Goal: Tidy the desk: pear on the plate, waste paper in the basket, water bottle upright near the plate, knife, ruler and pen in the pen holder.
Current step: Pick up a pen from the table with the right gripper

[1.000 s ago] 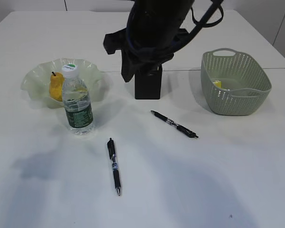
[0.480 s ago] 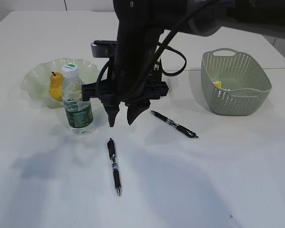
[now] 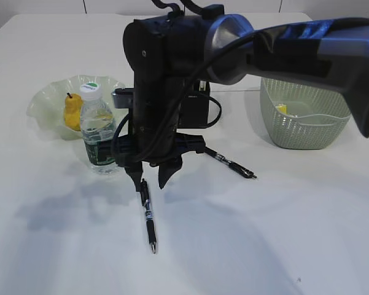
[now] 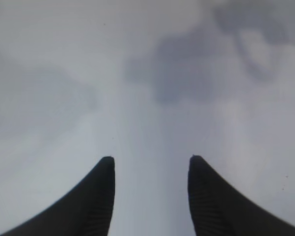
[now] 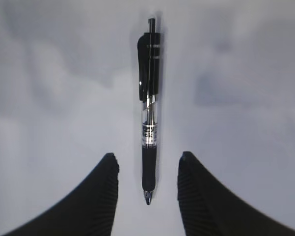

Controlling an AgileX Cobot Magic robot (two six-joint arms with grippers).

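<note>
A black pen (image 3: 148, 218) lies on the white table at front centre. My right gripper (image 3: 149, 182) is open and hangs just above it. In the right wrist view the pen (image 5: 149, 128) runs lengthwise and its tip end lies between the open jaws (image 5: 148, 156). A second black pen (image 3: 230, 163) lies to the right. The pear (image 3: 72, 112) is on the green plate (image 3: 46, 98), and the water bottle (image 3: 100, 132) stands upright beside it. My left gripper (image 4: 149, 158) is open over bare table. Knife and ruler are not in view.
The black pen holder (image 3: 196, 112) stands behind the right arm, partly hidden by it. A green basket (image 3: 304, 126) at the right holds something yellow (image 3: 282, 109). The right arm spans the upper middle of the exterior view.
My right arm has swung from over the pen holder forward and down. Its open gripper now hangs over the front pen. Nothing on the table has moved.
</note>
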